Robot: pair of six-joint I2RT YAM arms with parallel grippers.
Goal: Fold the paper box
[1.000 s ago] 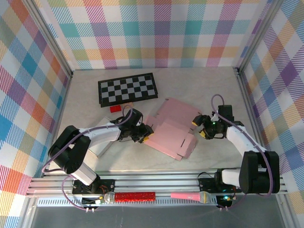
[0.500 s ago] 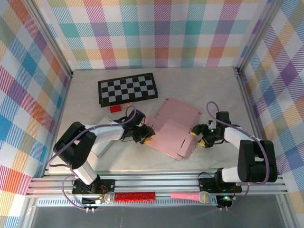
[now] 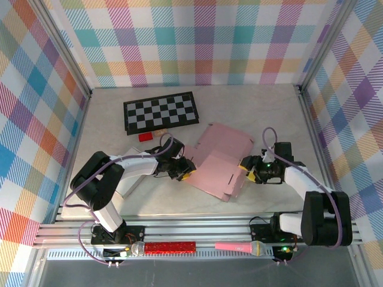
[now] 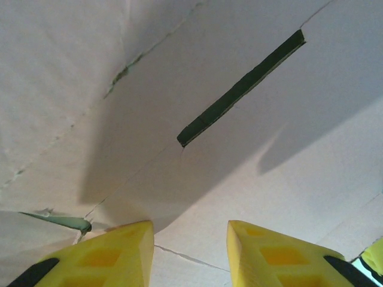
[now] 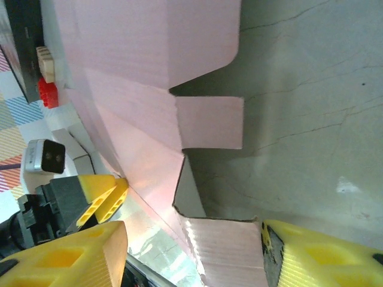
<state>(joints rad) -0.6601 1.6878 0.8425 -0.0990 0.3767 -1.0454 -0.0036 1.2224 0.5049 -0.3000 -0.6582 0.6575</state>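
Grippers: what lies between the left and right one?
The pink box fills the stretch from the left gripper to the right gripper in the top view. The right wrist view shows it too.

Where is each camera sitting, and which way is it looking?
Top external: high above and behind the arm bases, looking down on the table, pink paper box and checkerboard; both arms show, with the left gripper and right gripper at the box.
Left wrist: on the left arm, close up to pale cardboard with a dark slot; its yellow fingers show.
Right wrist: on the right arm, looking low across the table at the box; its own yellow fingers show.
Shared: top and right wrist views both show the box and the left gripper.
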